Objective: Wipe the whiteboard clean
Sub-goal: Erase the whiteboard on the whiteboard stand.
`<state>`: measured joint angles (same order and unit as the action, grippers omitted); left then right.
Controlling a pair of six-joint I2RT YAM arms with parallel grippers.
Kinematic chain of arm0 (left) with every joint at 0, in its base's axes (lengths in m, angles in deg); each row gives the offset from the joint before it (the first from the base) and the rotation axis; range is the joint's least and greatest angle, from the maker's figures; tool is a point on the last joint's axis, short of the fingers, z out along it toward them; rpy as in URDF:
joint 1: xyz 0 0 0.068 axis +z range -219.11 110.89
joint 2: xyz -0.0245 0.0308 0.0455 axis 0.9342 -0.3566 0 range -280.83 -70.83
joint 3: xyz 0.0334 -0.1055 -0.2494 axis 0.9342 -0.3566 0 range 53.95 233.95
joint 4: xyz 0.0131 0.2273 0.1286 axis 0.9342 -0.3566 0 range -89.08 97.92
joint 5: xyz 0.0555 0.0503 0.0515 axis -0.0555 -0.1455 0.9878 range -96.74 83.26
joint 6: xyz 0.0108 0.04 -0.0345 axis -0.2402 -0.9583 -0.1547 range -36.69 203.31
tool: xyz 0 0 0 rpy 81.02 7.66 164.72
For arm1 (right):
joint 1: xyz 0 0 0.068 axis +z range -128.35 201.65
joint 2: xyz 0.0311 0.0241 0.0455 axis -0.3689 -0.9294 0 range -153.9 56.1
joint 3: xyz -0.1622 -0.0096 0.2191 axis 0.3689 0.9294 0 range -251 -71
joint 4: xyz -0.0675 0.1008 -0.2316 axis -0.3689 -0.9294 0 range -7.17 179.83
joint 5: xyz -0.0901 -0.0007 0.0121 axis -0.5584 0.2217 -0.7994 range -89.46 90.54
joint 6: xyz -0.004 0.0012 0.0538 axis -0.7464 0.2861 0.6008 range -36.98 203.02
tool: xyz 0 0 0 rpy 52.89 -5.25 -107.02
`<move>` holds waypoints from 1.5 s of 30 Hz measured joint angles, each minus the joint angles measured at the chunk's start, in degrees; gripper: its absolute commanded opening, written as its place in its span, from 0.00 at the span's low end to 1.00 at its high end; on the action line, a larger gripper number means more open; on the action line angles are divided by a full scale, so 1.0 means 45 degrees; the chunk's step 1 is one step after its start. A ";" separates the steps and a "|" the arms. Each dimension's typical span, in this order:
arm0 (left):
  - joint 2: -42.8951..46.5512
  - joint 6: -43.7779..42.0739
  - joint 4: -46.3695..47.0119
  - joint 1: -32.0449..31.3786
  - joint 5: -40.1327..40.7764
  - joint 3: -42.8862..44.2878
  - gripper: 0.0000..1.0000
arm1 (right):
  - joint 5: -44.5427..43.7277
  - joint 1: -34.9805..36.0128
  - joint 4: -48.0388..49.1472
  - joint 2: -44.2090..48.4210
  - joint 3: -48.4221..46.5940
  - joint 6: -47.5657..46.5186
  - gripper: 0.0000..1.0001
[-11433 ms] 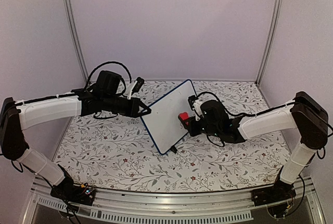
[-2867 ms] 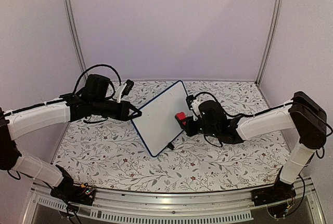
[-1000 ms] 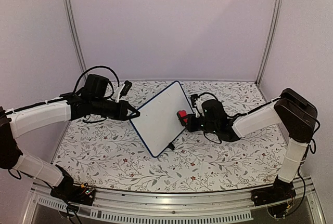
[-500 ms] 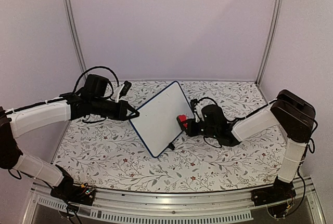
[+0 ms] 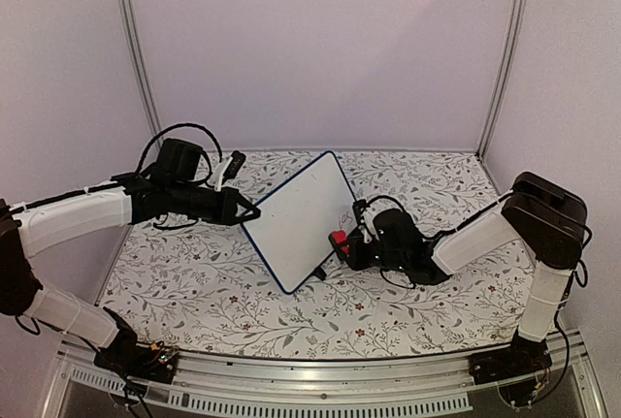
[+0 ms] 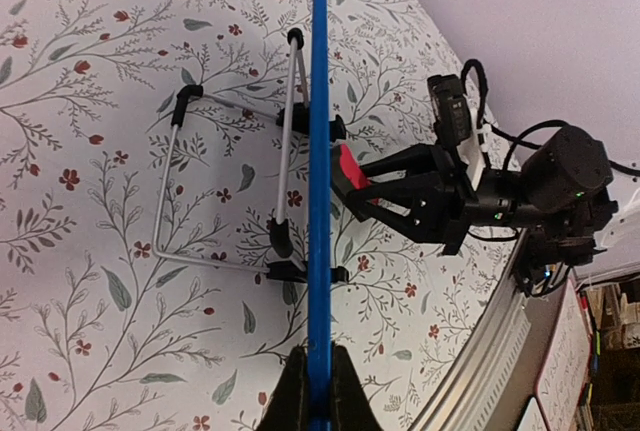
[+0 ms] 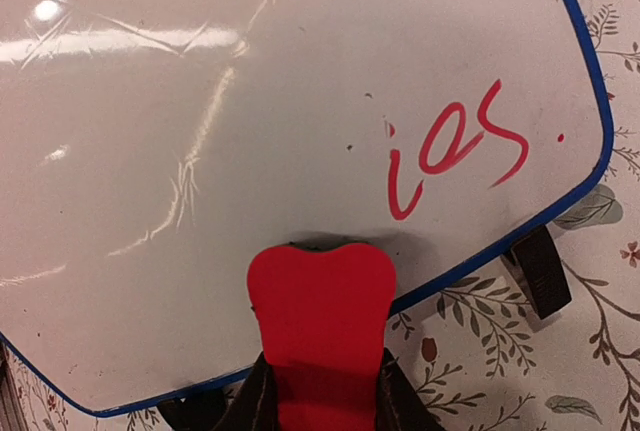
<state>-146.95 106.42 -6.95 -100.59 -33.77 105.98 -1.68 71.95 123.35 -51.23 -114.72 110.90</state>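
Note:
The whiteboard (image 5: 296, 221), white with a thin blue rim, stands tilted on the table on a wire stand (image 6: 230, 186) with black clip feet. My left gripper (image 5: 254, 211) is shut on its left edge; the left wrist view shows the blue rim (image 6: 319, 151) edge-on between the closed fingers. Red handwriting (image 7: 455, 146) sits near the board's lower right corner. My right gripper (image 5: 347, 243) is shut on a red eraser (image 7: 321, 311), its tip resting against the board's lower edge, left of the handwriting.
The table (image 5: 417, 302) wears a white cloth with a leaf-and-flower print. Lilac walls and two metal corner posts (image 5: 136, 59) close the space. A metal rail (image 5: 310, 379) runs along the near edge, between the arm bases.
My right gripper with the red eraser has slid down along the board's right side, from mid-height to its lower edge. The left gripper and the board have shifted a little to the left.

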 measured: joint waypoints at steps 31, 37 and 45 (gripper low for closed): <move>-0.0029 0.0121 -0.0005 0.0034 -0.0097 0.0000 0.00 | -0.0335 -0.1209 -0.2035 0.0238 -0.1739 0.0350 0.15; -0.0034 0.0117 0.0005 0.0039 -0.0155 0.0000 0.00 | -0.0073 -0.1205 -0.1758 0.0238 -0.0971 0.0641 0.14; -0.0034 0.0112 0.0015 0.0039 -0.0194 0.0000 0.00 | -0.0078 -0.1001 -0.1715 0.0238 -0.0729 0.0763 0.14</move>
<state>-147.10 106.92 -6.88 -100.42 -34.64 105.98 -2.03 67.45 115.63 -50.16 -118.00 114.33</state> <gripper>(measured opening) 0.025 0.257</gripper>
